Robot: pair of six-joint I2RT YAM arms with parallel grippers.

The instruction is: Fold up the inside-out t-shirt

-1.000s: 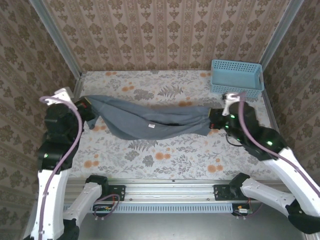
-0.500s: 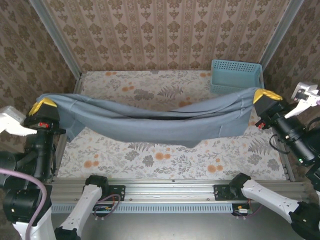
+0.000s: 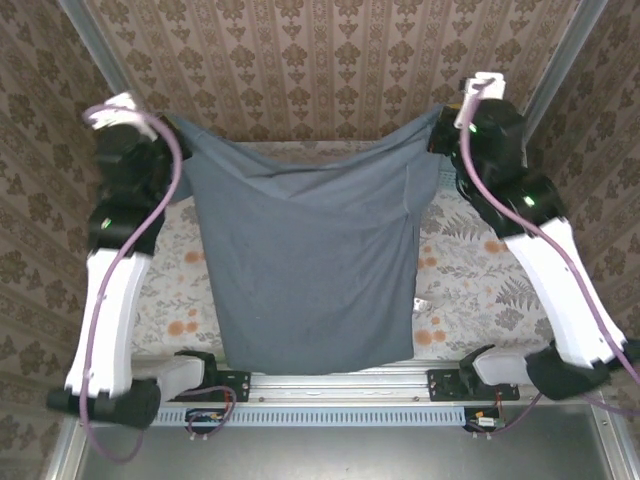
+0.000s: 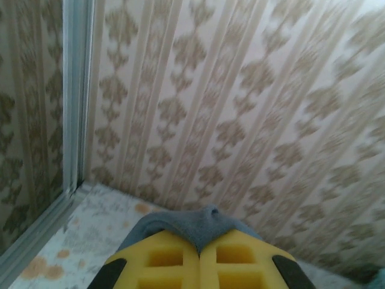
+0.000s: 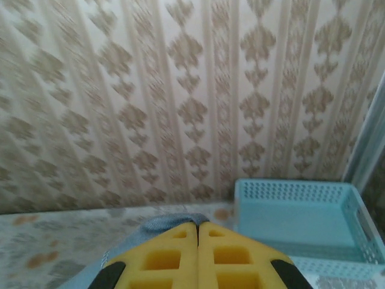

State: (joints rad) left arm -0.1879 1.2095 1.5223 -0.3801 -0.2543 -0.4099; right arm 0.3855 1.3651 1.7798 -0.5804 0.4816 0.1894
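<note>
Floral tabletop (image 3: 470, 290) lies before you, and above its near edge hangs the hem of the inside-out t-shirt (image 3: 310, 270), spread as a flat grey sheet. Higher up, your left gripper (image 4: 200, 245) and right gripper (image 5: 198, 232) each clamp a top corner, yellow pads (image 4: 162, 259) pressed together. Beyond sit the blue basket (image 5: 289, 191) and the patterned wall (image 3: 330, 60).

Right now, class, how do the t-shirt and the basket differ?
The t-shirt is dark grey, the basket light blue. The t-shirt is soft cloth; the basket has perforated walls. The t-shirt hangs between the left end effector and the right end effector; the basket sits on the table.
</note>
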